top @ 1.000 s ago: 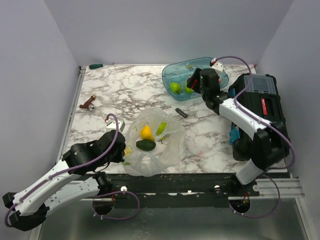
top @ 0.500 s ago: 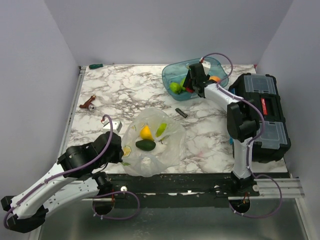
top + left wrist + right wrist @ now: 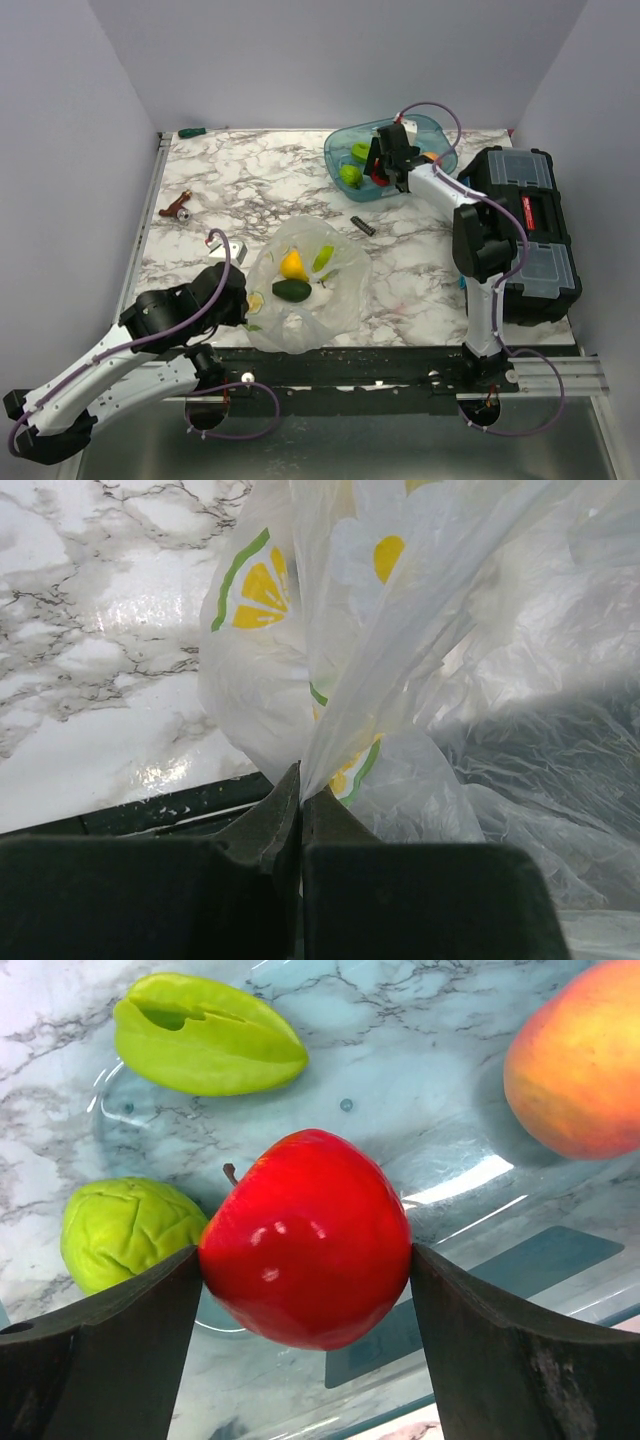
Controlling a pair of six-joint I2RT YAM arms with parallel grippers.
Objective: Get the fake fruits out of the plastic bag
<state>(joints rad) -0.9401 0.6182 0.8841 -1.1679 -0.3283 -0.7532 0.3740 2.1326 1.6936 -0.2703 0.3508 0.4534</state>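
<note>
The apple point(image 3: 305, 1240) is glossy, smooth plastic. The bag point(image 3: 480, 680) is thin, crinkly film; the tabletop point(image 3: 90, 660) shines, marble-patterned.

The right gripper point(image 3: 378, 172) reached deeper into the tub point(image 3: 334, 158), perhaps loosening on its apple point(image 3: 305, 1240).

Tub point(image 3: 338, 150) behind bag point(image 3: 345, 285), toolbox point(image 3: 535, 230) right

Overhead over table point(image 3: 260, 180), wrists close on bag point(image 3: 450, 660), tub point(image 3: 420, 1050)
</note>
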